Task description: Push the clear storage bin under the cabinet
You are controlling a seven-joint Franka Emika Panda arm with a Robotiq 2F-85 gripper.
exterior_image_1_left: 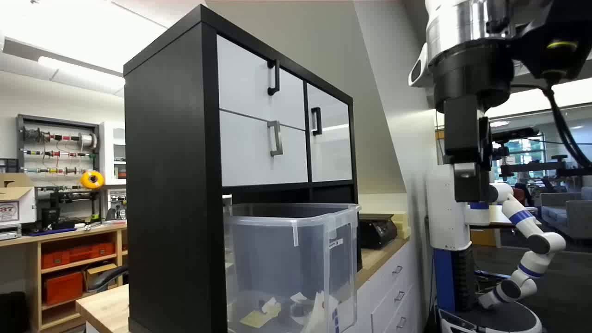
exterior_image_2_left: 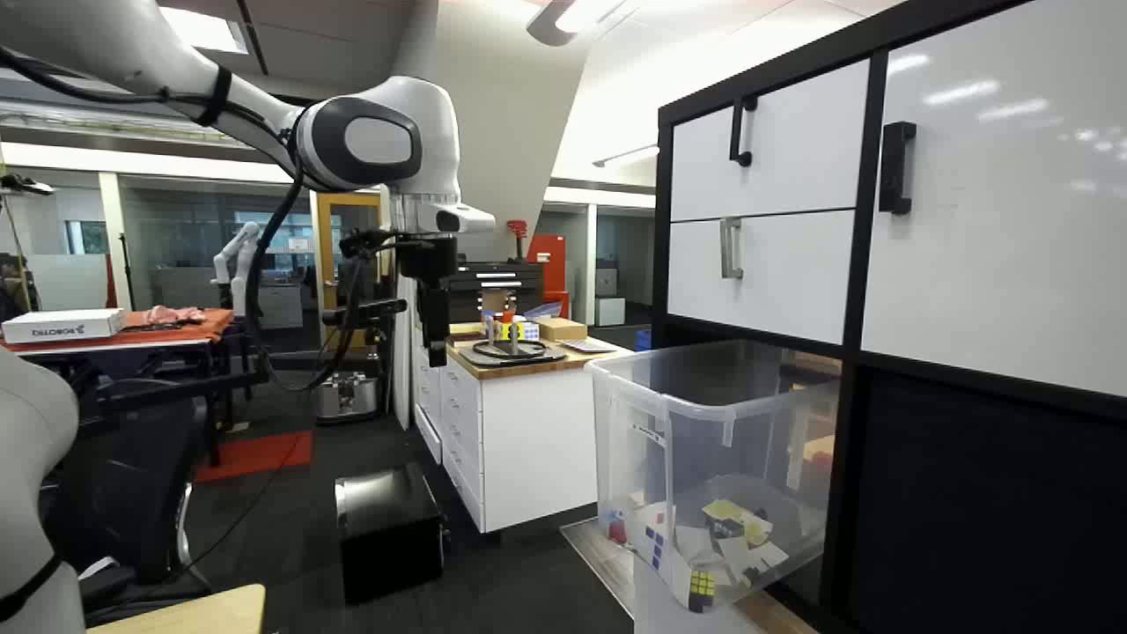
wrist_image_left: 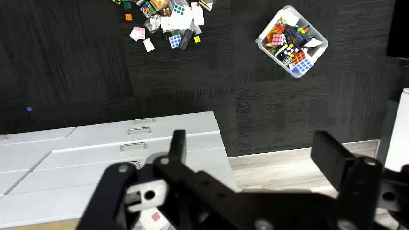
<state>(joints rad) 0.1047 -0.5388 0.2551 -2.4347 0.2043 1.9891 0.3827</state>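
Carpet (exterior_image_2_left: 519, 581); bin (exterior_image_2_left: 704, 467) apart from pincer (wrist_image_left: 250, 142).

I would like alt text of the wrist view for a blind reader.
An open, empty end effector fills the foreground, with white drawers at lower left and dark carpet beyond. There, a clear tub holds puzzle cubes, and more cubes lie scattered to its left.

Exterior views share the cabinet (exterior_image_1_left: 240, 152); wrist faces floor (wrist_image_left: 191, 76).
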